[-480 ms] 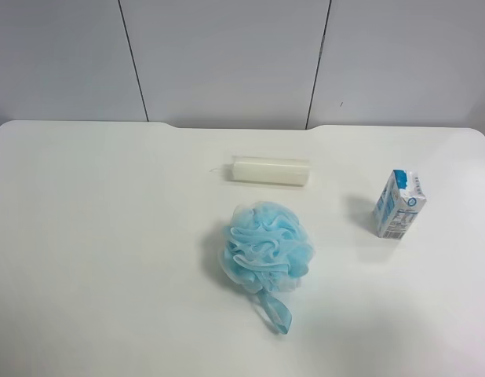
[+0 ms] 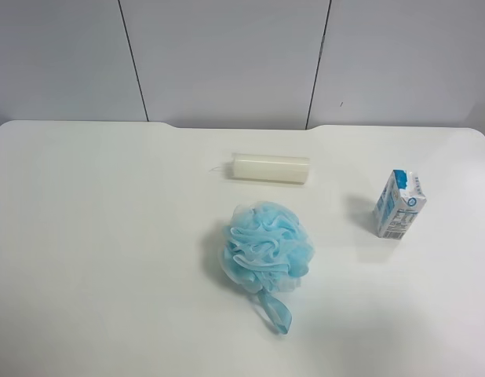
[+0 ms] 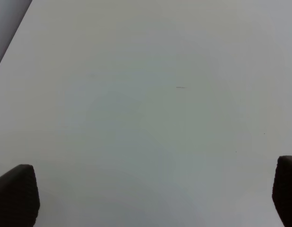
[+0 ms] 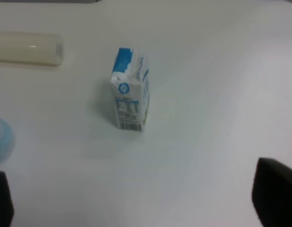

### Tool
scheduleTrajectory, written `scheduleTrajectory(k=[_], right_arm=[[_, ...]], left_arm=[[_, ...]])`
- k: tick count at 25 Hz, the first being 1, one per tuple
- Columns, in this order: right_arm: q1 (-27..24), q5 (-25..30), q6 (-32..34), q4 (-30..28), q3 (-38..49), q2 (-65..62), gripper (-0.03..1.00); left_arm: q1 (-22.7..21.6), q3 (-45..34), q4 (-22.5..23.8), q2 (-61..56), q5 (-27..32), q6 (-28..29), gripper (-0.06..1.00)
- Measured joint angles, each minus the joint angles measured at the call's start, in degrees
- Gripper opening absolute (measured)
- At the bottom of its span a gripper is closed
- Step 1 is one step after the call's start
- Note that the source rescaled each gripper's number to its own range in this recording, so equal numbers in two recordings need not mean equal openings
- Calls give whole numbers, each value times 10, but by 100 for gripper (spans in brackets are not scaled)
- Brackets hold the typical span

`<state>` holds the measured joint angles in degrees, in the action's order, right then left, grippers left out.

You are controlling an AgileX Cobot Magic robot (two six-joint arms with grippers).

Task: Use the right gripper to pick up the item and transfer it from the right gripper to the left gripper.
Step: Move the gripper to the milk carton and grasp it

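right now the carton (image 2: 399, 205) stands upright on the white table (image 2: 109, 236), well apart from the blue sponge (image 2: 266, 247) and the cream bar (image 2: 270, 169). my right gripper (image 4: 139, 203) hangs short of it, jaws spread wide with nothing between them. the left gripper (image 3: 150, 194) is likewise spread over bare table. i judge the carton light and easy to tip, with thin card walls that dent under a hard squeeze. i'd take it across its two broad faces at mid-height, leaving the top free for the handover.
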<state>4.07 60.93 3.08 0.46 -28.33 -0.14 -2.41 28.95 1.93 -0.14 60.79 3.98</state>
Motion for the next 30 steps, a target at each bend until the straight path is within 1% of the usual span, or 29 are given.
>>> scheduleTrajectory(k=[21,23,26,30], right_arm=[[0,0,0,-1,0,4,100],[0,9,1,-1,-9,28,100],[0,20,7,-5,-45,105,100],[0,24,24,-11,-115,250,100]], left_arm=[[0,0,0,0,0,0,100],[0,0,0,0,0,0,100],[0,0,0,0,-1,0,100],[0,0,0,0,-1,0,100]])
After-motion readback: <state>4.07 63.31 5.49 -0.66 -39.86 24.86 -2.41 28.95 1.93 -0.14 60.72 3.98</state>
